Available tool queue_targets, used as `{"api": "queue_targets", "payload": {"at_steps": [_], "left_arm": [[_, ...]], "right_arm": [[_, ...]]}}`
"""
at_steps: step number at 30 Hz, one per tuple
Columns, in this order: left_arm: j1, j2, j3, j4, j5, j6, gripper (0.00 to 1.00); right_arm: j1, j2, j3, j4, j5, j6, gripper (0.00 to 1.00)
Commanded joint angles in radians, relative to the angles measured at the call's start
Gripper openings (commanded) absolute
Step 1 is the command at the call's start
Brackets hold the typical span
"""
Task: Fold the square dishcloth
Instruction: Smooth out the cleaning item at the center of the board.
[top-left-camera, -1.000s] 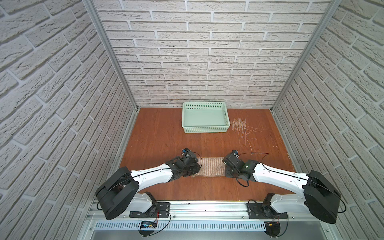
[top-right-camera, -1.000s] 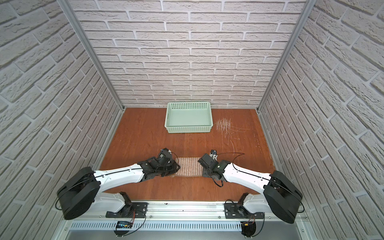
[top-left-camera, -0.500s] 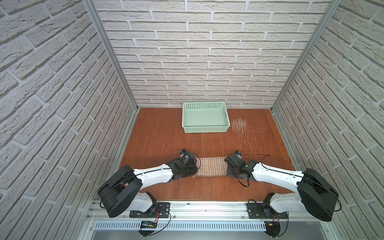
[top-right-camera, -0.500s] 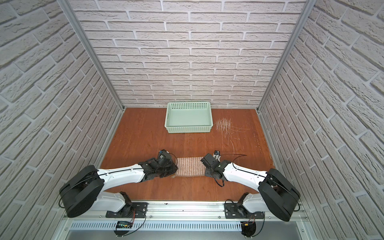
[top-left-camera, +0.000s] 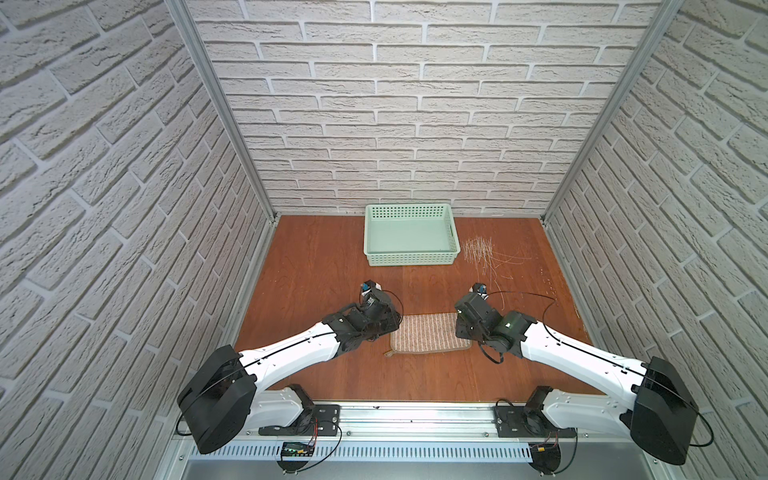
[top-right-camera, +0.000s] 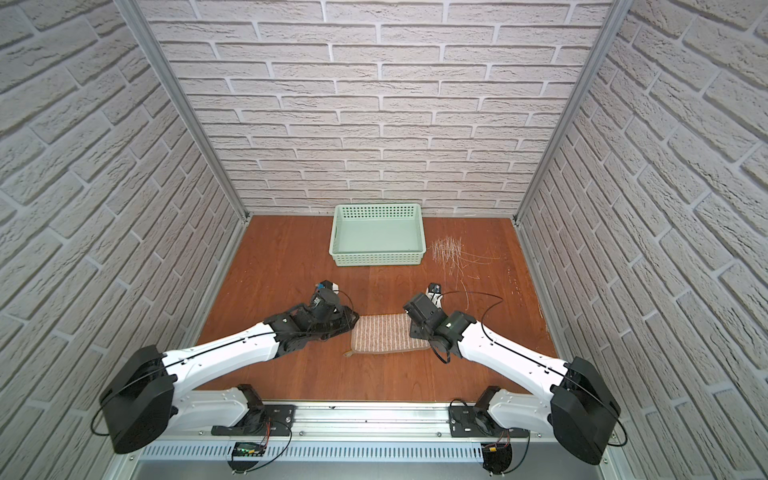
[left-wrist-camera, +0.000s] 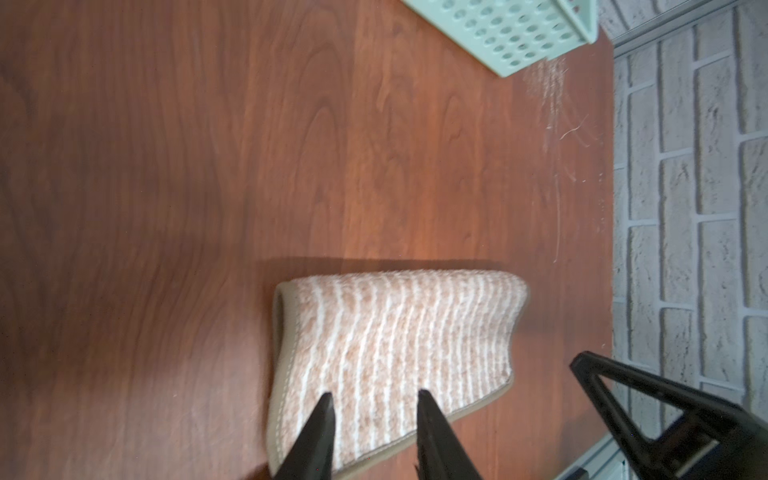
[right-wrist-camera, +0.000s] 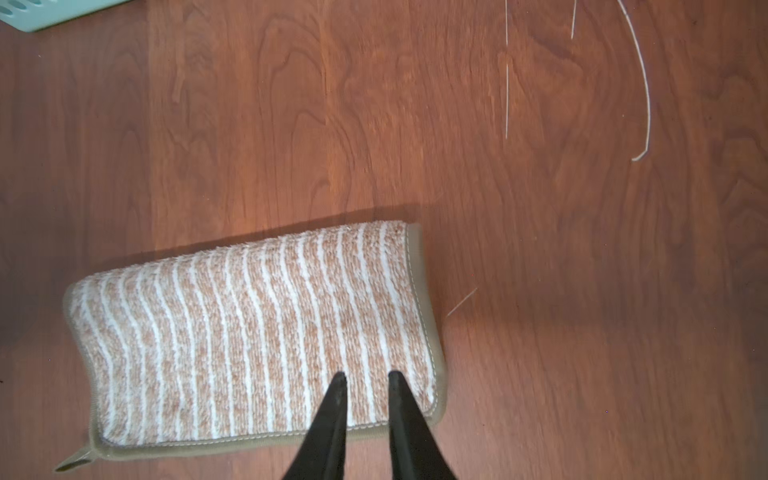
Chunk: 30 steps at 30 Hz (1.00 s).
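Note:
The square dishcloth (top-left-camera: 428, 337) (top-right-camera: 384, 334) lies folded in half on the wooden tabletop, a tan striped rectangle with its folded edge away from the arms. A small loop (right-wrist-camera: 70, 461) sticks out at one near corner. My left gripper (left-wrist-camera: 374, 392) hovers over the cloth's left end (left-wrist-camera: 399, 345). Its jaws are apart and nothing is between them. My right gripper (right-wrist-camera: 365, 374) hovers over the right end (right-wrist-camera: 257, 340), jaws slightly apart and empty. In both top views the wrists hide the fingertips.
A mint-green perforated basket (top-left-camera: 411, 258) (top-right-camera: 378, 258) stands empty at the back of the table, beyond the cloth. Pale loose strands lie on the wood to its right. Brick-pattern walls enclose the table on three sides.
Both grippers have eased back from the cloth's ends, so more of the cloth shows between them. The right jaws have parted a little. The cloth stays flat.

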Motion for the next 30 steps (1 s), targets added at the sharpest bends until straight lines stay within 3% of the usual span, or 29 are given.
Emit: {"api": "queue_targets", "payload": {"at_steps": [1,14,30], "left_arm": [[0.000,0.057,0.043,0.011,-0.019,0.051,0.34],[0.066,0.318,0.073,0.211,0.111,0.049,0.32],[0.171,0.446,0.040,0.280,0.150,0.058,0.27]], "right_arm": [[-0.011,0.053,0.041,0.038,0.013,-0.041,0.21],[-0.083,0.311,0.100,0.209,-0.108,-0.060,0.18],[-0.198,0.430,0.090,0.264,-0.152,-0.094,0.14]]}}
